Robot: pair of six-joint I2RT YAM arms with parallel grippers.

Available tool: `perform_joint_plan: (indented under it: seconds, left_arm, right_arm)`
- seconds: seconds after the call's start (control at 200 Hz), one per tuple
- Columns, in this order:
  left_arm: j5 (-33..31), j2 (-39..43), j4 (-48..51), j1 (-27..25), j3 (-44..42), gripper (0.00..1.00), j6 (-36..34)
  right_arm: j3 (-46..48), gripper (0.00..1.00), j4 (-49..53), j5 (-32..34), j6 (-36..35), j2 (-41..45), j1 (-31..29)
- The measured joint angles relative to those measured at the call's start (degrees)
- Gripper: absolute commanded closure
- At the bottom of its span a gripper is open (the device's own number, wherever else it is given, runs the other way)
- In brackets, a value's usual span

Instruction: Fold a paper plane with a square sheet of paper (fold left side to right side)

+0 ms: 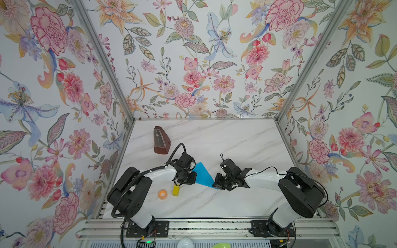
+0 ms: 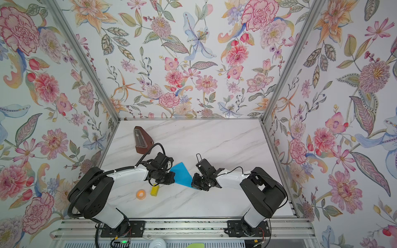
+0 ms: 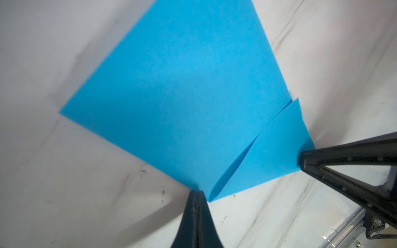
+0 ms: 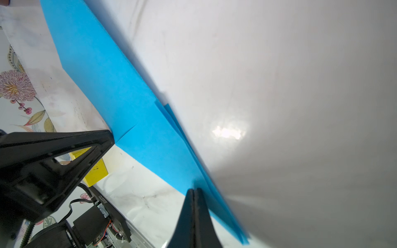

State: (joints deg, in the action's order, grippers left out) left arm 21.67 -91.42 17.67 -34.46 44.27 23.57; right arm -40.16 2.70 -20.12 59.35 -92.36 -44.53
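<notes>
The thin bright blue paper sheet [image 1: 203, 175] lies folded. The left gripper [image 3: 196, 194] at its nine o'clock and the right gripper [image 4: 194, 192] at four touch it, both squeezed tight.

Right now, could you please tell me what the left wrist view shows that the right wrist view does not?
Only the left wrist view: the blue paper nearly face-on, so the outline of the folded flap at one corner is plain. Only the right wrist view: the yellow block and the floral wallpaper, with the paper seen at a grazing angle. Both: the paper lying on the marble table, and the shut left gripper and right gripper with their tips at its edge.
</notes>
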Motion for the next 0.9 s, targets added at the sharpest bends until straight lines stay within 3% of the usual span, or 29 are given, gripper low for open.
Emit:
perform_joint_plan:
  seconds: [0.285,0.375,0.596,0.901]
  left_arm:
    - [-2.97,1.86,2.21,0.76,-0.33,1.0,0.2]
    - [-3.1,2.95,2.89,0.83,-0.33,0.94,0.79]
    - [-1.11,9.11,-0.37,0.92,-0.74,0.68,5.42]
    - [-0.55,14.08,-7.65,-2.93,-5.2,0.56,13.86]
  right_arm:
    - [-0.02,0.95,4.0,0.87,0.57,2.12,-1.53]
    - [-0.46,0.91,6.27,0.66,0.66,3.8,-2.62]
    - [-4.28,0.75,11.91,3.26,-2.69,8.85,-0.44]
    - [-3.69,0.69,14.53,4.39,-6.73,7.19,1.11]
